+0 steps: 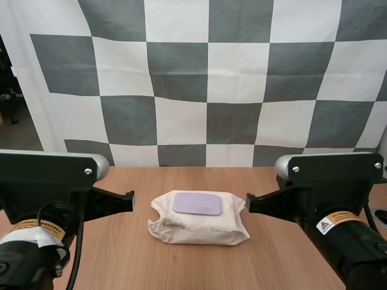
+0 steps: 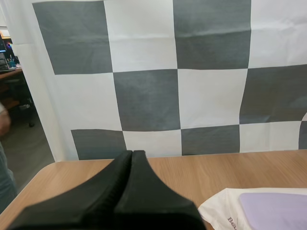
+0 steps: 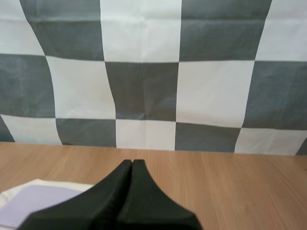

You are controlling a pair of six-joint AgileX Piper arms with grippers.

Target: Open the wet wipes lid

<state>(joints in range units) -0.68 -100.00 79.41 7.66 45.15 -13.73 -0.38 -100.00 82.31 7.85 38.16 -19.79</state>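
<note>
"High view first: the pack of wet wipes (image 1: 198,219) lies flat in the middle of the counter (image 1: 181,266), with its lilac lid (image 1: 198,203) facing up and closed."

"And the arms?"

"One on each side. The left hand (image 1: 128,201) sits just left of the pack and the right hand (image 1: 249,203) just right of it. Both point forward and neither touches it."

"Holding anything?"

"No. In the wrist views each hand's two fingers are pressed together into one dark wedge with nothing between them. A corner of the pack and an edge of the lid lie on the counter just beside each wedge."

"Why set it up like that?"

"I'd guess the pack is centred so either arm can reach it. With the lid on top, a fingertip can get under its edge from above. One hand could pin the soft wrapper down while the other lifts the flap, since the pack looks light enough to slide."

"Which edge lifts?"

"I can't tell from where I stand. No tab or hinge is clear on the lid, so the opening hasn't started."
</note>
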